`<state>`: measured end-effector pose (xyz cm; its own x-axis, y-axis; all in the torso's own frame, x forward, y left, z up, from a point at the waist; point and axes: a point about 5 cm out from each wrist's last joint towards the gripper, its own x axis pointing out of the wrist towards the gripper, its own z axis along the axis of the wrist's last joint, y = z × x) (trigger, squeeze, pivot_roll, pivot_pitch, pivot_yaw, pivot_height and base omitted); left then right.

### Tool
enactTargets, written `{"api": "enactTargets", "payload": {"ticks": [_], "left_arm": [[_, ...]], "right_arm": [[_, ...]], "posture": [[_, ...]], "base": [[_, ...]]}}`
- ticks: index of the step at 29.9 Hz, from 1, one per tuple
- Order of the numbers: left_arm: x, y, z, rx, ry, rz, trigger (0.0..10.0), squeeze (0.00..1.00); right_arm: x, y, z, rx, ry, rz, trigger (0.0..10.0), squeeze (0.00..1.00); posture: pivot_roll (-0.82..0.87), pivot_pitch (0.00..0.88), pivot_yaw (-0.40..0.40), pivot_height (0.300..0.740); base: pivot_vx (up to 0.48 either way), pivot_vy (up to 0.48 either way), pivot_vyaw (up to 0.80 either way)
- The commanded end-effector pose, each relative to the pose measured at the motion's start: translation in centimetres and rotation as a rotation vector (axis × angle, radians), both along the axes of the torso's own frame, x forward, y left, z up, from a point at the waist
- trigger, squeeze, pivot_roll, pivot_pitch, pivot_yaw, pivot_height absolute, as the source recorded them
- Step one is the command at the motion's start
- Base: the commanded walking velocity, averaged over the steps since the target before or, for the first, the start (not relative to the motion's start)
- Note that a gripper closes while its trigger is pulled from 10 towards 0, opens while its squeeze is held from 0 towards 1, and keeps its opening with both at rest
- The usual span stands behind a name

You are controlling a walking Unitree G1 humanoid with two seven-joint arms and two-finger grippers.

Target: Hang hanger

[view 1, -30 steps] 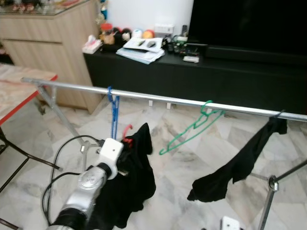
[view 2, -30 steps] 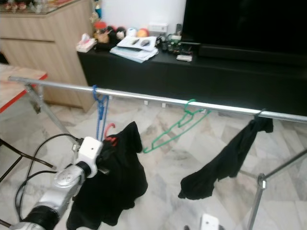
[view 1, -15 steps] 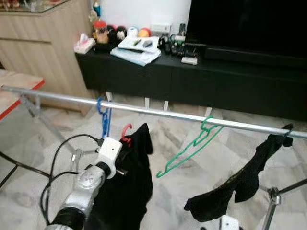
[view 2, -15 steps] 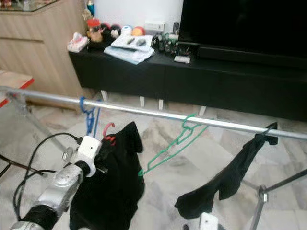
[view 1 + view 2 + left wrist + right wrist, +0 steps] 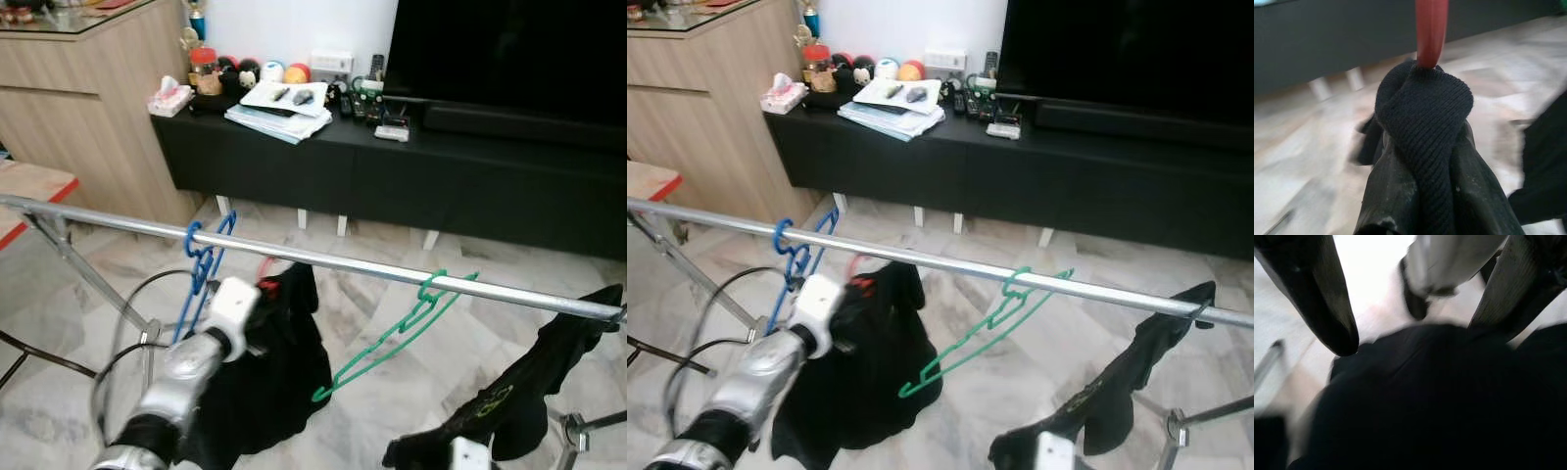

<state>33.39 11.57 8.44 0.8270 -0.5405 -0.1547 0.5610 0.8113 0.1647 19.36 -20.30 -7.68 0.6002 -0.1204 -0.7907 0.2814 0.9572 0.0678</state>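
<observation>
Hanger point(image 5: 265, 283) with black garment point(image 5: 279, 377) clamped in left end effector point(image 5: 257, 311) just below rail point(image 5: 323, 262); next: lift red hook over it.

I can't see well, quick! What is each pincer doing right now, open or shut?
Left pincer: shut on the red plastic hanger with the black knitted garment.
Right pincer: open, holding nothing, above dark cloth.

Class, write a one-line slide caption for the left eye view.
The left arm lifts a red hanger bearing a black garment toward the rail, between a blue hanger and a green hanger.
</observation>
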Motion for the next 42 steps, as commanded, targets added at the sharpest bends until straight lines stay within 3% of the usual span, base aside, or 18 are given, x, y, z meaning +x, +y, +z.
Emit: {"api": "enactTargets", "payload": {"ticks": [1,6,9,12,16,19,24,36,42], "left_arm": [[0.5,0.9,1.6,0.016,-0.085,-0.012,10.0,0.0],[0.0,1.6,0.9,0.032,-0.06,-0.028,10.0,0.0],[-0.7,1.4,0.6,0.019,-0.045,-0.087,10.0,0.0],[-1.5,1.2,0.2,0.062,-0.044,-0.154,10.0,0.0],[-2.6,1.0,0.7,0.148,-0.118,-0.262,10.0,0.0],[-2.7,1.1,1.4,0.152,-0.16,-0.276,10.0,0.0],[-2.3,1.3,2.4,0.137,-0.193,-0.242,10.0,0.0],[-0.7,0.9,3.5,-0.005,-0.185,-0.095,10.0,0.0],[0.2,1.0,3.8,-0.015,-0.174,-0.016,10.0,0.0]], "right_arm": [[-0.4,0.7,-0.3,0.014,0.019,0.01,10.0,0.0],[-0.4,0.7,-0.3,0.015,0.019,0.012,10.0,0.0],[-0.4,0.7,-0.3,0.016,0.019,0.012,10.0,0.0],[-0.4,0.6,-0.3,0.015,0.02,0.014,10.0,0.0],[-0.4,0.6,-0.3,0.013,0.022,0.019,10.0,0.0],[-0.4,0.6,-0.3,0.012,0.023,0.022,10.0,0.0],[-0.4,0.6,-0.3,0.011,0.023,0.027,10.0,0.0],[-0.5,0.6,-0.4,0.007,0.025,0.031,10.0,0.0],[-0.5,0.7,-0.4,0.007,0.026,0.033,10.0,0.0]], "posture": [[-0.06,0.094,-0.011,0.74],[-0.06,0.099,-0.009,0.74],[-0.06,0.101,-0.008,0.74],[-0.05,0.106,-0.01,0.74],[-0.05,0.11,-0.009,0.74],[-0.05,0.109,-0.01,0.74],[-0.05,0.11,-0.012,0.74],[-0.06,0.112,-0.009,0.74],[-0.06,0.109,-0.005,0.74]], "base": [[0.0,0.0,0.0],[0.0,0.0,0.0],[0.0,0.0,0.0],[0.0,0.0,0.0],[0.0,0.0,0.0],[0.0,0.0,0.0],[0.0,0.0,0.0],[0.0,0.0,0.0],[0.0,0.0,0.0]]}}
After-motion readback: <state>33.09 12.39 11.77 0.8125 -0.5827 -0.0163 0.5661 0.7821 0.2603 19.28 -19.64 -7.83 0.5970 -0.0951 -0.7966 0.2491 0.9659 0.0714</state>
